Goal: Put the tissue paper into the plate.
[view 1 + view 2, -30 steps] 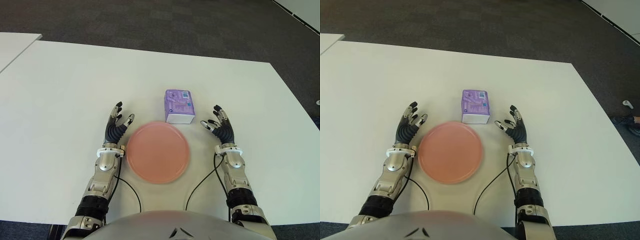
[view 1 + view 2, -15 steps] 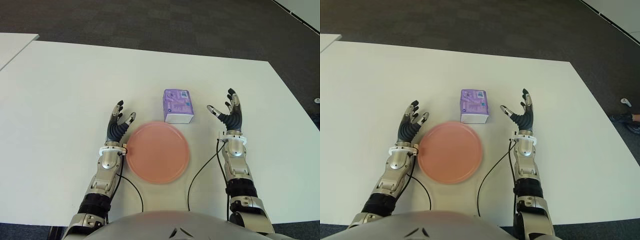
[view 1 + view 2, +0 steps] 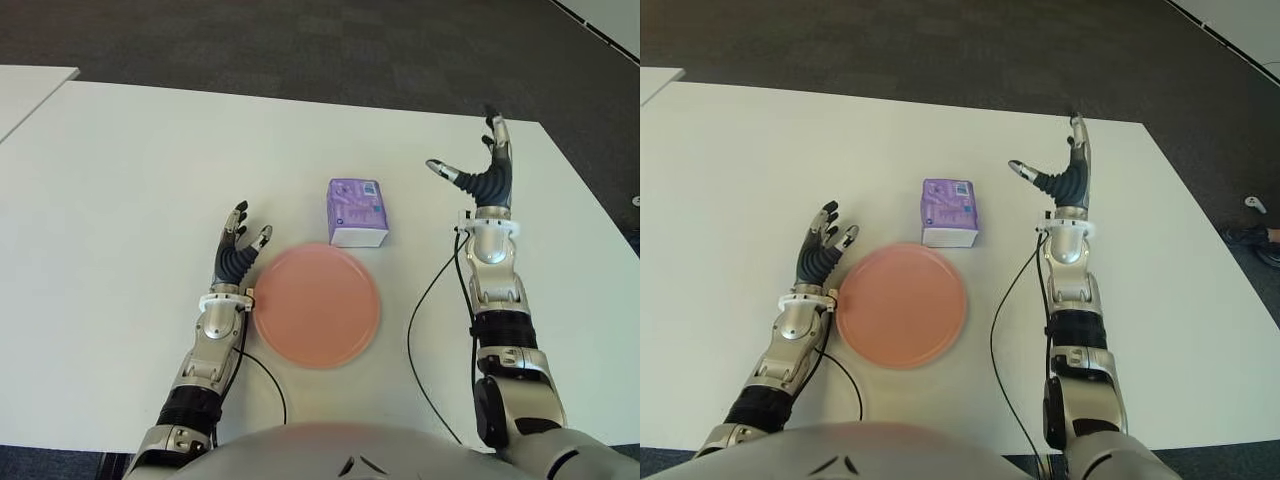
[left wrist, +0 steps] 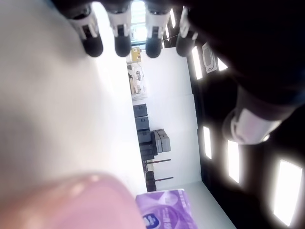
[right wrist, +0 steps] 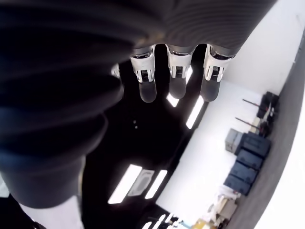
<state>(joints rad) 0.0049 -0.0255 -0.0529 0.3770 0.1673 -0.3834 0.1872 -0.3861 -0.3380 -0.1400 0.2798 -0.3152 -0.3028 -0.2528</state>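
A purple pack of tissue paper (image 3: 357, 211) stands on the white table (image 3: 130, 170), just beyond the far rim of a round pink plate (image 3: 316, 303). My right hand (image 3: 478, 172) is raised to the right of the pack, fingers spread and pointing up, holding nothing. My left hand (image 3: 239, 249) shows at the plate's left edge, fingers relaxed and empty. In the left wrist view the pack (image 4: 167, 212) and the plate's rim (image 4: 71, 200) appear beyond the spread fingers (image 4: 121, 38).
Dark carpet (image 3: 300, 40) lies beyond the table's far edge. A second white table's corner (image 3: 30, 85) shows at the far left. Black cables (image 3: 430, 300) run from both wrists across the table near the plate.
My right hand has lifted and moved away from me, from beside the plate to a raised spot right of the tissue pack. The left hand, pack and plate have stayed put.
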